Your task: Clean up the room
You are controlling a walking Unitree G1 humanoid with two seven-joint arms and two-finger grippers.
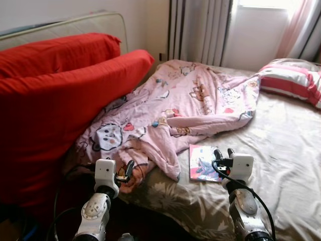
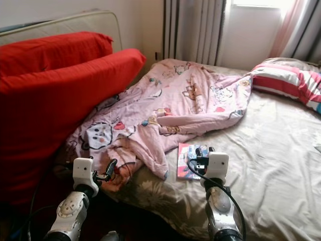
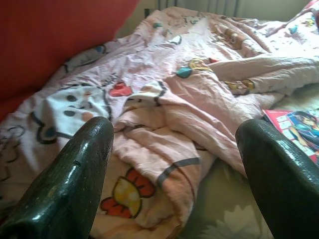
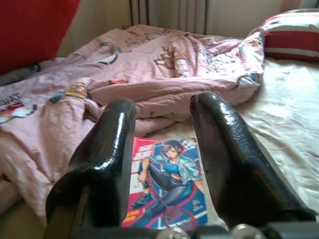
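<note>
right gripper [image 1: 223, 152] hovers over comic book [image 4: 167, 181], jaws narrowly parted; left gripper [image 1: 128, 170], jaws wide, faces pink cartoon blanket [image 3: 169, 99].

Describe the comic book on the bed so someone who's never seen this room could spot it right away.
Start at the bed with its beige sheet, then find the crumpled pink cartoon blanket spread over it. The comic book lies flat on the sheet just past the blanket's near edge, right in front of the right gripper. It's the only flat, glossy thing there, with a red-bordered cover showing a drawn figure.
</note>
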